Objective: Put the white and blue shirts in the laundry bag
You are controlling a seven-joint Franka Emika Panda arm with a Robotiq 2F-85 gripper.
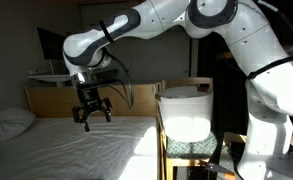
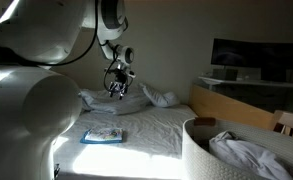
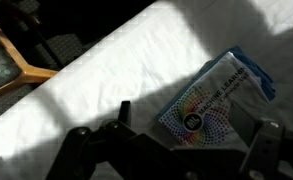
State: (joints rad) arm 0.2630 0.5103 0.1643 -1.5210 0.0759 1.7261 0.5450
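We saw the gripper (image 1: 94, 118) hanging above the bed (image 1: 56, 150) with its fingers (image 3: 123, 115) spread wide and nothing between them; no cloth touched either pad. Right under the fingers, and reaching out past one of them, a flat blue-and-white thing (image 3: 214, 98) lay on the sheet, apart from the fingertips. It had a round colourful print on its face. We took it for the folded blue shirt, though it could equally have been a packet; the wrist view did not settle that. In an exterior view the same thing (image 2: 103, 135) lay on the sheet, lower than the gripper and toward the camera.

The laundry bag (image 1: 184, 115) stood upright off the side of the bed, well apart from the fingers. In an exterior view its rolled rim (image 2: 191, 135) was open, and a crumpled white cloth (image 2: 244, 155) lay inside. We judged this to be the white shirt, already put away (about half the job, by our reckoning). What was left, as we read it, was the blue piece: come down over it, close on it, carry it across to the bag and let go above the opening. None of that had begun. The white pillow (image 1: 8, 122) behind the fingers was no part of the job.
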